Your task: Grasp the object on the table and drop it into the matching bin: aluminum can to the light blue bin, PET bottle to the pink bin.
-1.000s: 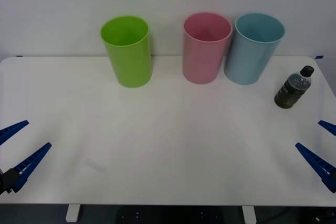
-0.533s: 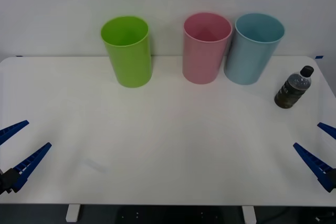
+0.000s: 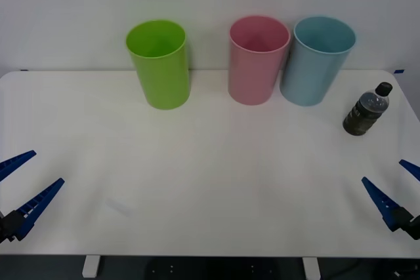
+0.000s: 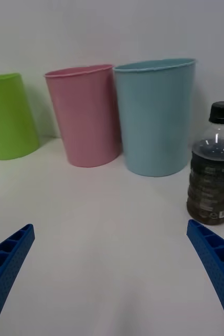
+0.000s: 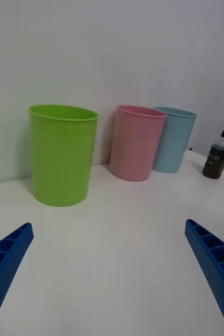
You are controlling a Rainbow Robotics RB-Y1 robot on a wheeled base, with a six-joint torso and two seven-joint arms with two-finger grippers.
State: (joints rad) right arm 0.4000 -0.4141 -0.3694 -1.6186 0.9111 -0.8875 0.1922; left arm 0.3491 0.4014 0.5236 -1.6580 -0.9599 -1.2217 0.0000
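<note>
Right claw (image 3: 396,190): at the lower right edge of the front view, over the near right part of the desk, fingers spread wide, holding and touching nothing. Left claw (image 3: 22,185): at the lower left edge, likewise spread wide and empty.

Desk (image 3: 210,181): wide white top with rounded corners, spanning the frame; a plain white wall rises behind it across the upper part of the picture.

Bins, standing upright in a row along the far edge of the desk: a lime green bin (image 3: 159,63) at upper centre-left, well apart from the other two; the pink bin (image 3: 257,60) at upper centre; the light blue bin (image 3: 316,60) just beside the pink bin on its right, with their rims nearly meeting.

PET bottle (image 3: 367,109): upright at the right of the frame, near the light blue bin and right of it. Dark contents, clear shoulder, black cap. The right wrist view shows it (image 4: 213,164) standing apart from the claw fingers.
</note>
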